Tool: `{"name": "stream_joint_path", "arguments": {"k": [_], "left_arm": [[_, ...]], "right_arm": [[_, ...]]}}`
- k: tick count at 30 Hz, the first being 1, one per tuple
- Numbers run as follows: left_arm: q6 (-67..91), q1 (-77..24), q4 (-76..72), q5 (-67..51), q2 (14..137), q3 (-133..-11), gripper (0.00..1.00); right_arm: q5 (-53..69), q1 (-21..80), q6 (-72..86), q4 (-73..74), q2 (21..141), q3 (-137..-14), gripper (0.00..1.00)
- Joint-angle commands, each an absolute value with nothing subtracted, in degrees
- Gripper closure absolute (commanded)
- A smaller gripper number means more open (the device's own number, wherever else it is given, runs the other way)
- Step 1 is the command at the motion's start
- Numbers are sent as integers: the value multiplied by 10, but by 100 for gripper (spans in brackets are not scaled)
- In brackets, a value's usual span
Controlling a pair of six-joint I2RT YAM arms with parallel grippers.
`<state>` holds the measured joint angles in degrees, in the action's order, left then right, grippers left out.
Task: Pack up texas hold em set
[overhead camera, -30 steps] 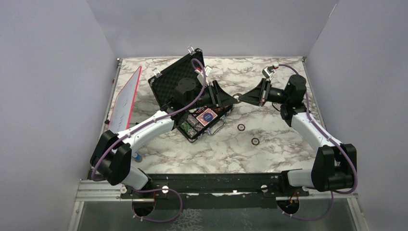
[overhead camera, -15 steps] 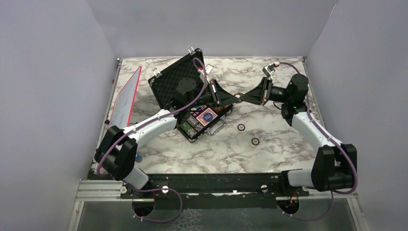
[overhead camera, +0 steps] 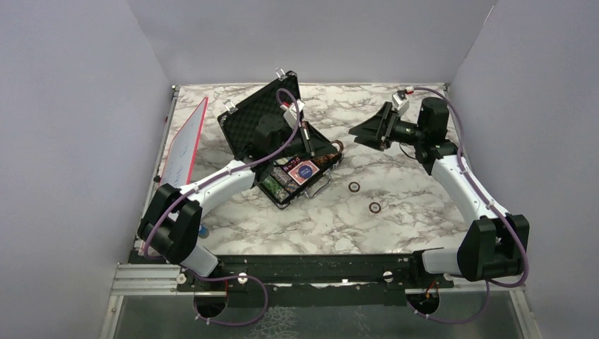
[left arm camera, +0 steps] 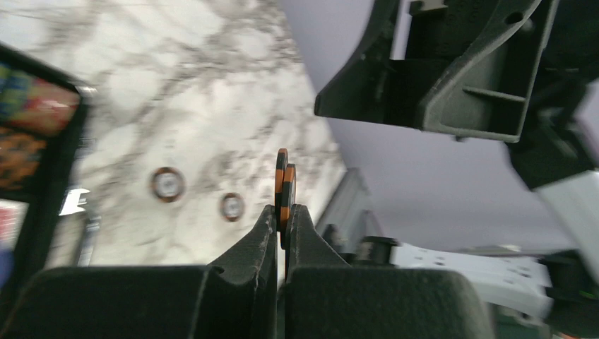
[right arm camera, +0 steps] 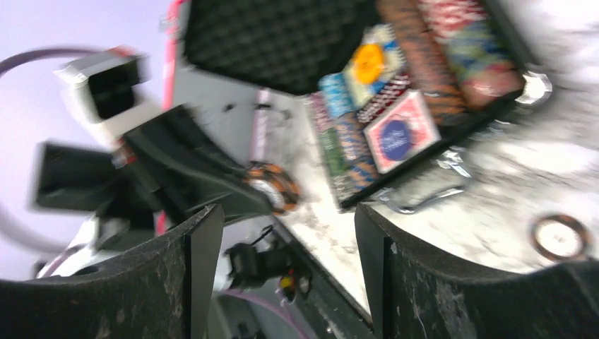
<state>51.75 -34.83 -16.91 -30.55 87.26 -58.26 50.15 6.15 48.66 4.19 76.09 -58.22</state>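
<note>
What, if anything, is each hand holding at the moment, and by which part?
The left hand pinches what look like two orange-and-black chips flat between its fingers, by the edge nearest it. The right hand is open and holds nothing.

Looks like a robot lab, a small test booth. Plain pale walls (overhead camera: 311,39) box in 3 sides of a marble-look table (overhead camera: 395,226). Left arm (overhead camera: 219,185) & right arm (overhead camera: 463,191), both w/ purple cables (overhead camera: 427,88), are bolted to a black metal rail (overhead camera: 318,267) at the near edge.
</note>
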Motion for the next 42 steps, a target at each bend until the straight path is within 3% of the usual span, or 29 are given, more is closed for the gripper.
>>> {"name": "stream_joint_path", "arguments": {"k": [1, 13, 26, 42], "left_arm": [[289, -347, 56, -199, 891, -677, 100], [38, -384, 252, -158, 1077, -863, 100], [15, -391, 283, -77, 1146, -929, 100], [18, -392, 288, -86, 1141, -944, 100]], "right_arm": [[266, 58, 397, 252, 756, -599, 29], [205, 58, 373, 314, 756, -553, 32], [219, 58, 363, 318, 777, -541, 34], [242, 58, 360, 309, 797, -539, 35]]}}
